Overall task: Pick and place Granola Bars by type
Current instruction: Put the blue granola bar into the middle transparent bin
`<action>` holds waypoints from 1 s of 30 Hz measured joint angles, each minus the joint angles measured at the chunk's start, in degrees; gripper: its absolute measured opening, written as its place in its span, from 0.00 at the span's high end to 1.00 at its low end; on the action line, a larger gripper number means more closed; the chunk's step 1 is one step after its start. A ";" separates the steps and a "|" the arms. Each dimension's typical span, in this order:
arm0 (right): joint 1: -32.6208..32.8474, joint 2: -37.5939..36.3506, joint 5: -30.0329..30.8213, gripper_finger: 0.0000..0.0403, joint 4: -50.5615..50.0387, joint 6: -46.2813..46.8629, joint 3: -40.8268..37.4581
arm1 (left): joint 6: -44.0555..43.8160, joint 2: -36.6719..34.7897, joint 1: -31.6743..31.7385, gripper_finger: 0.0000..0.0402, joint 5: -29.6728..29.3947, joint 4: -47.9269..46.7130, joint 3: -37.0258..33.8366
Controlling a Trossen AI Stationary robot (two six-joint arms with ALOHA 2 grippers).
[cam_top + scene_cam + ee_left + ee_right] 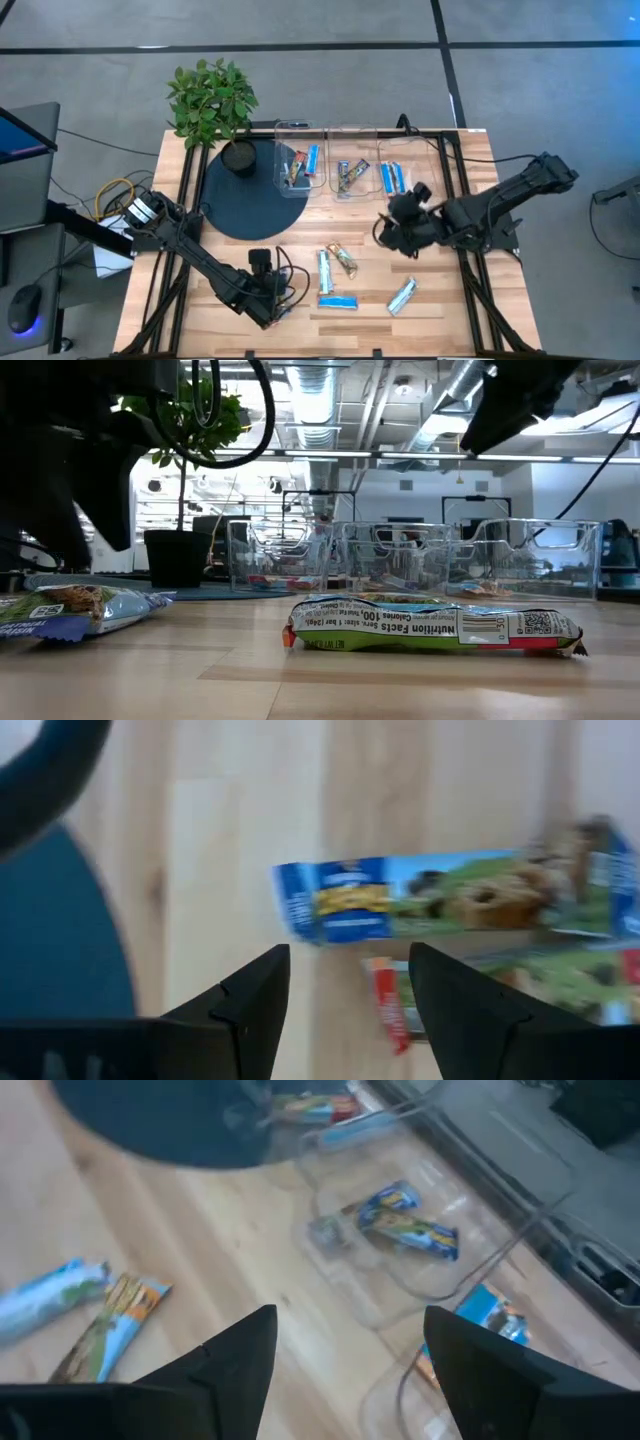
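Note:
Several wrapped granola bars lie flat on the wooden table: a blue-white one, a brown-orange one, a blue one and a silvery-blue one. More bars lie inside three clear tubs at the far side. My left gripper is open and low near the table's near edge, just left of the blue bar. My right gripper is open and hovers above the table between the tubs and the loose bars, with a tub holding bars ahead of it.
A potted plant stands on a dark round mat at the far left. The tubs line the far side. Black frame rails run along the left and right sides of the table. Cables lie off the left edge.

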 joint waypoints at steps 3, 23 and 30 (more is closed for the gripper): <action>2.50 1.69 0.26 0.39 0.62 0.04 0.00 | 4.74 0.00 0.00 0.50 2.16 2.69 0.00; 15.97 7.31 3.85 0.39 2.43 7.78 -0.02 | 41.79 0.00 0.73 0.50 6.50 8.04 0.02; 20.10 7.26 7.34 0.39 2.65 10.16 0.00 | 49.62 3.02 4.14 0.50 9.81 9.76 0.13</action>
